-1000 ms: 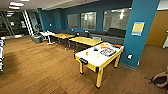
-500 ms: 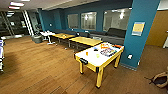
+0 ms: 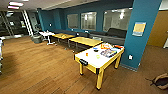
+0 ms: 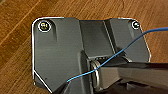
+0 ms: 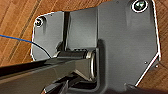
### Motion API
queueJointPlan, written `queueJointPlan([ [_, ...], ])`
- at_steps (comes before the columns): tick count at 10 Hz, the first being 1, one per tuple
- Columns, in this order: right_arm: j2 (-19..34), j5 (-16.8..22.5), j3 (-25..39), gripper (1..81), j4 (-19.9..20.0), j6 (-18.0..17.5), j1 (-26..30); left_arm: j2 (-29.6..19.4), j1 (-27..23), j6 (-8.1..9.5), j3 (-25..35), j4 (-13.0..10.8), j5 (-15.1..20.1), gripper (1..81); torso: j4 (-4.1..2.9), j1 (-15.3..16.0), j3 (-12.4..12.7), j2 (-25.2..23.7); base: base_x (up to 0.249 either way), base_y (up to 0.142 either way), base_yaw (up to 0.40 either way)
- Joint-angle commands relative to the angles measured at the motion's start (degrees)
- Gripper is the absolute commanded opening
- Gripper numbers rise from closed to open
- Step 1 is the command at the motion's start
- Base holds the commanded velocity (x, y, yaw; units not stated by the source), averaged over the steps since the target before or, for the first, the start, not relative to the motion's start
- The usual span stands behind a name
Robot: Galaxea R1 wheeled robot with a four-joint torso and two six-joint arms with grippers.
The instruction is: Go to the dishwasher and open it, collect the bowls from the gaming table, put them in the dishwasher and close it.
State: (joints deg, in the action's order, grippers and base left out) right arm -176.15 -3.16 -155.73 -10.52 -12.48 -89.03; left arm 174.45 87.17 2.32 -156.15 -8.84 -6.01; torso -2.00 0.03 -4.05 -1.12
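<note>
Nothing among the furniture has moved since a moment ago; the whole room just sits a touch differently in view. Nearest, the wooden floor (image 3: 37, 72) runs under both arms, and I cannot tell how either pincer stands. Ahead is the gaming table (image 3: 87, 58), white-topped with yellow legs, carrying a dark bowl (image 3: 96, 50) and a pale yellow-green bowl (image 3: 98, 56) beside a game board (image 3: 108, 52). Beyond stand plain yellow tables (image 3: 85, 40), a grey sofa (image 3: 112, 36) and the blue pillar (image 3: 142, 32).
</note>
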Motion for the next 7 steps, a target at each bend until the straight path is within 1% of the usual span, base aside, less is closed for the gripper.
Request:
queueJointPlan([
  [1,-0.5,3.2,0.4,81.1,-0.5,0.1,1.7,-0.1,-1.8,-0.38,0.2,-0.6,3.1,81.1,0.0,0.0,0.0,0.0,0.099,0.0,0.0],
  [7,-0.5,3.2,0.5,81.1,-0.6,0.1,1.8,-0.1,-1.8,-0.38,0.2,-0.6,3.1,81.1,0.0,0.0,0.0,0.0,0.109,0.0,0.0],
])
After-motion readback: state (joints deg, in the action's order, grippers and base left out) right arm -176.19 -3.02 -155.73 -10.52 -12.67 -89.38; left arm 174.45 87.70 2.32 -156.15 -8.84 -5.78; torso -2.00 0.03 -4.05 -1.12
